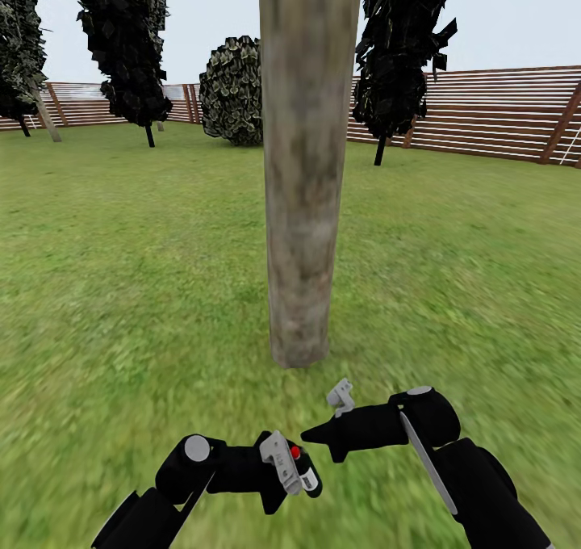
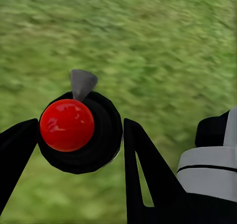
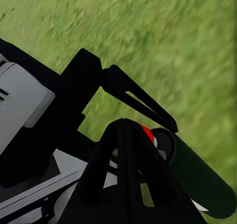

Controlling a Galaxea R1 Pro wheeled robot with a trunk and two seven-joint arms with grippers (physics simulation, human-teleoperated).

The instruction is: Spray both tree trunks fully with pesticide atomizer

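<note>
- Directly ahead in the head view, a tree trunk (image 1: 305, 169) stands on the lawn (image 1: 121, 274), a mottled grey-brown column cut off by the top of the picture, so its crown is out of sight.
- Low in that view, the left gripper (image 1: 290, 464) holds the pesticide atomizer (image 1: 305, 470), a dark bottle with a red cap; its lower end sticks out past the pale finger plate.
- From the left wrist view, the atomizer (image 2: 79, 132) sits between the two black fingers (image 2: 143, 164), seen end-on: a red dome on a round black body with a small grey nozzle beside it. The fingers stand closed against its sides.
- The right gripper (image 1: 323, 432) hovers just beside the left one, near the foot of the trunk and apart from it.
- In the right wrist view, the right gripper (image 3: 148, 122) has nothing between its black fingers, which stand closed together; beyond them lies the atomizer (image 3: 197, 174), partly hidden, its red cap only a sliver.
- Far back, a brown slatted fence (image 1: 484, 113) runs across, with a rounded bush (image 1: 234, 89) and thin dark-leaved trees (image 1: 125, 40) in front, their tops cut off.
- Grass in both wrist views is blurred.
</note>
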